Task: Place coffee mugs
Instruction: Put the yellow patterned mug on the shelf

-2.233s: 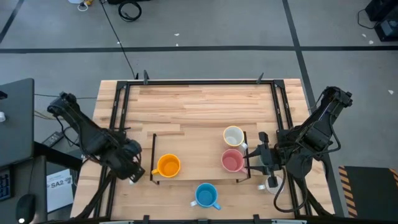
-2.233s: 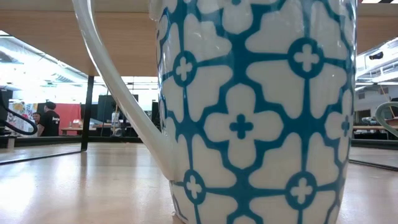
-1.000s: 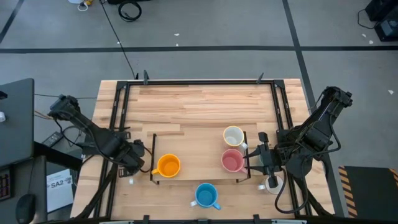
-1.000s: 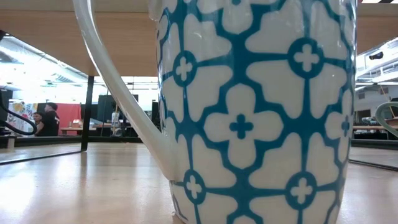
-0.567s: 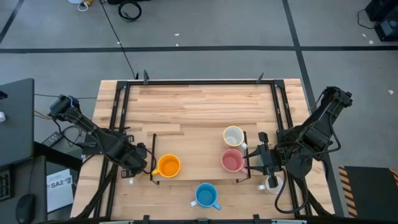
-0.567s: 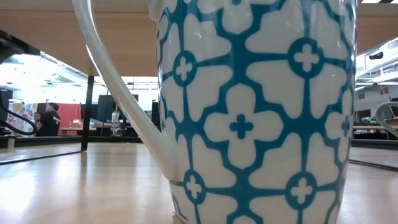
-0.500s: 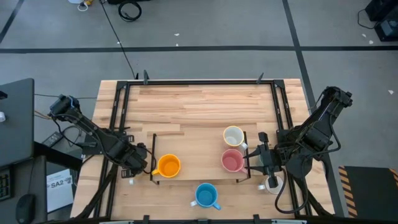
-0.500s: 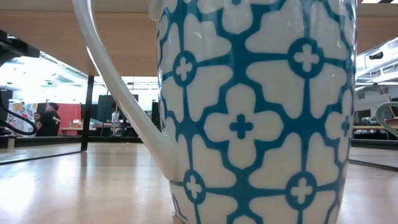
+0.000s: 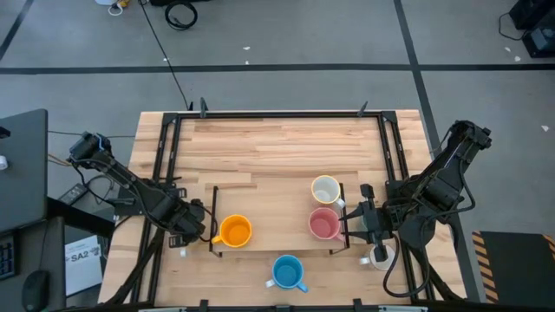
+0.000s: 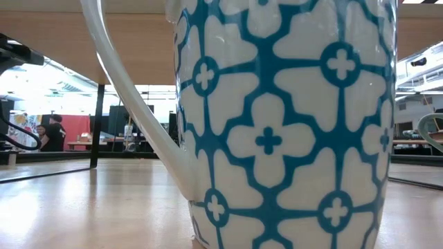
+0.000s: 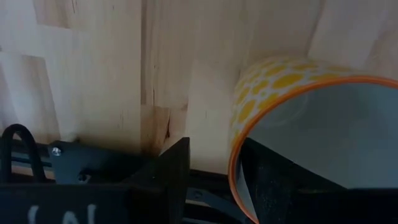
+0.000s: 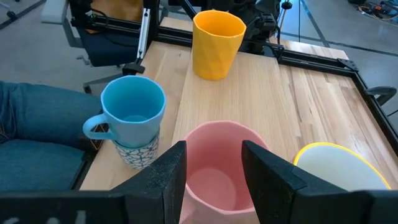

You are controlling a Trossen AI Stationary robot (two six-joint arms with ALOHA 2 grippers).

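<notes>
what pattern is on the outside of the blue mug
None; the blue floral tile pattern is on the white mug under it; best in the low view.

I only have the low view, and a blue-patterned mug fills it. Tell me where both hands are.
Observer: The left hand is at the white mug with yellow spots, left of the orange mug.
Operator: Say whether it has gripped it.
Observer: It does not look gripped. In the left wrist view its fingers stand apart, with the mug's rim between them.
Operator: Now the right one.
Observer: The right hand is open beside the pink mug, which sits next to a cream mug.
</notes>
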